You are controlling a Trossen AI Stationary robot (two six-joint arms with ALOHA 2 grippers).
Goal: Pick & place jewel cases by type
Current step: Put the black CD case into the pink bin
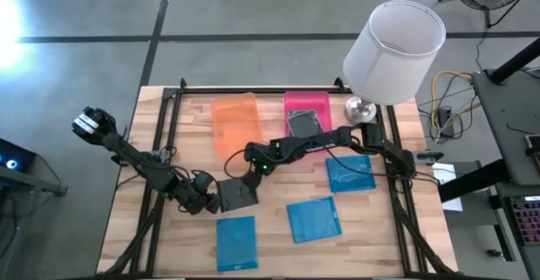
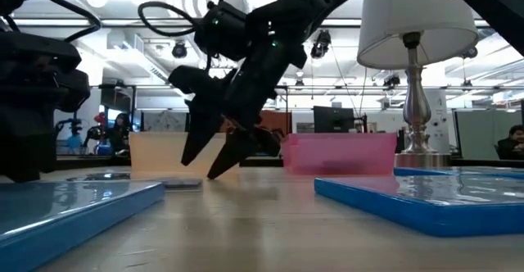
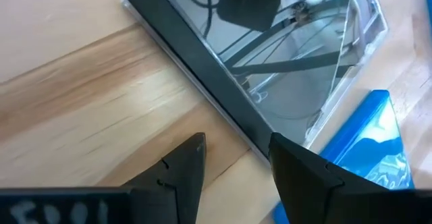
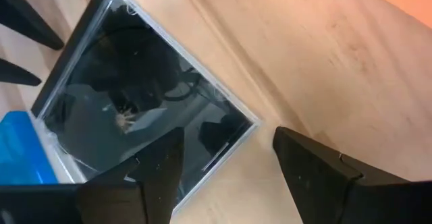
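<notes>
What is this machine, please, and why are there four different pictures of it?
It is a robot with two dark arms at a wooden table; each arm ends in a two-finger claw. One picture looks straight down, one looks level across the table, and one camera sits on each wrist.

On the table lie three blue jewel cases, a dark jewel case, an orange tray and a pink tray with another dark case inside. A white lamp stands at the far edge.

The left claw and the right claw are both open beside the dark jewel case. Nothing is held.
</notes>
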